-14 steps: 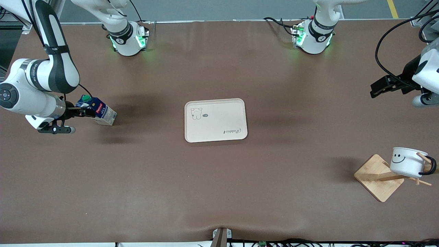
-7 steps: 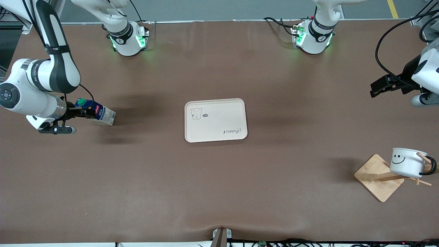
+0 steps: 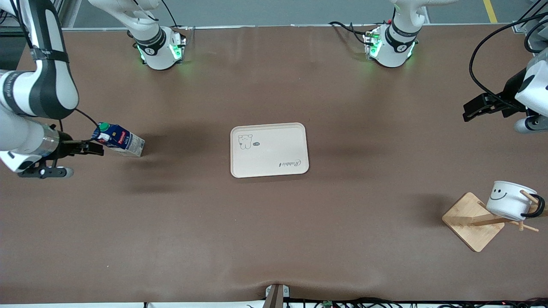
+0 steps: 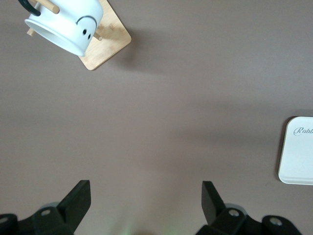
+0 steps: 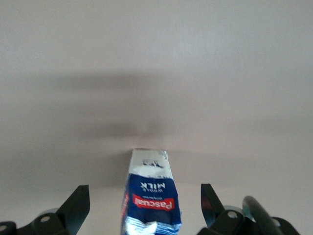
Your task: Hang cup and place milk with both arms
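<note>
In the front view, the right gripper [image 3: 92,148] is seen raised over the right arm's end of the table, its jaws spread and empty. The milk [image 3: 120,144] is found just ahead of those jaws, upright, with its green cap on top and its base on the table [image 3: 274,231]; whether the fingertips touch the carton cannot be told here. The tray [image 3: 269,149] lies at mid-table, well apart from both sets of jaws. The left gripper [image 3: 474,108] is held up over the left arm's end of the table, jaws wide and empty. The cup [image 3: 509,201] is hung by its black handle on a peg of the wooden rack [image 3: 473,221], nearer the camera than the spot under the left jaws and well apart from them.

In the left wrist view, the left gripper [image 4: 146,205] is shown open, with only bare table between its fingers. The cup [image 4: 66,24] and rack [image 4: 105,46] are seen far ahead of the jaws and off to one side; a corner of the tray [image 4: 297,152] appears at the other side.

In the right wrist view, the right gripper [image 5: 142,208] is shown open. The milk [image 5: 149,196] sits midway between the two fingers, clear of both, its length running straight ahead from the jaws.
</note>
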